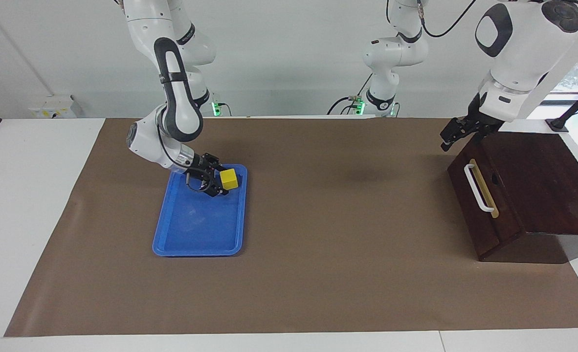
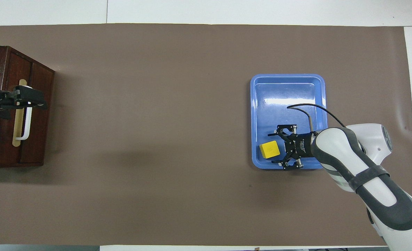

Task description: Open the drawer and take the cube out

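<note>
Lying corner-on in the blue tray (image 2: 319, 87) – cube (image 2: 269, 149), edges skewed to rim

One camera sits high across the worktop (image 1: 318, 293) and faces the two arms, whose bases stand along the top of its frame; it takes in the whole brown mat (image 1: 347, 220) from a moderate distance. The other hangs high above the arms' own end and looks steeply down. Both share the mat, the blue tray (image 1: 198, 244) (image 2: 288, 78) and the dark wooden box (image 1: 538, 190) (image 2: 17, 146), turned half a turn: the box lies at right in the first, at left in the second.
</note>
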Motion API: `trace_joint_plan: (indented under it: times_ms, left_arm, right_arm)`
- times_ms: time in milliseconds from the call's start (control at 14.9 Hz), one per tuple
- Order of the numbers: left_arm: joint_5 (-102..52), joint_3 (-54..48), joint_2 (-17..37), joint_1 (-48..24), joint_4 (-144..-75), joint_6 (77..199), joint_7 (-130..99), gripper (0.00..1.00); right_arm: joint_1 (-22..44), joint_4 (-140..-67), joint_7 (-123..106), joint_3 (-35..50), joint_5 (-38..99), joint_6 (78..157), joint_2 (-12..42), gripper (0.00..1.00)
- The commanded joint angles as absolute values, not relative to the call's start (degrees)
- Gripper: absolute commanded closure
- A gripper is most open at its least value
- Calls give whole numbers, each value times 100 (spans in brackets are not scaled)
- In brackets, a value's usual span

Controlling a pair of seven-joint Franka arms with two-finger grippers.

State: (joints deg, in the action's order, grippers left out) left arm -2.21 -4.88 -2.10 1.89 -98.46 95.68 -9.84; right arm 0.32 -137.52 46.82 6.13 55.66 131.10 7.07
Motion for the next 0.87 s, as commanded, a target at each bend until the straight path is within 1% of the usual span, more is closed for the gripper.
trace_joint_plan:
  times_ms: [0,201,268,470,671,805]
  left_arm:
    - [-159,-431,-351,123,-9967,9291,-170,0]
    - [-26,-431,-395,105,-9976,8957,-18,0]
    - [-18,-431,-404,105,-9949,8904,-26,0]
    - [-26,-448,-404,26,-9949,8912,-53,0]
    - [-26,-457,-404,26,-9932,9008,-44,0]
    - [-26,-457,-404,26,-9958,9061,-62,0]
  right_arm:
    - [35,-13808,4824,624,5792,13035,467,0]
    - [-26,-13344,5464,607,5565,12342,326,0]
    - [-44,-13133,5710,589,5224,12079,273,0]
    - [-105,-12150,6309,563,4222,11139,193,0]
    - [-176,-11183,5874,589,3010,10426,185,0]
    - [-202,-10637,5215,589,2516,9951,228,0]
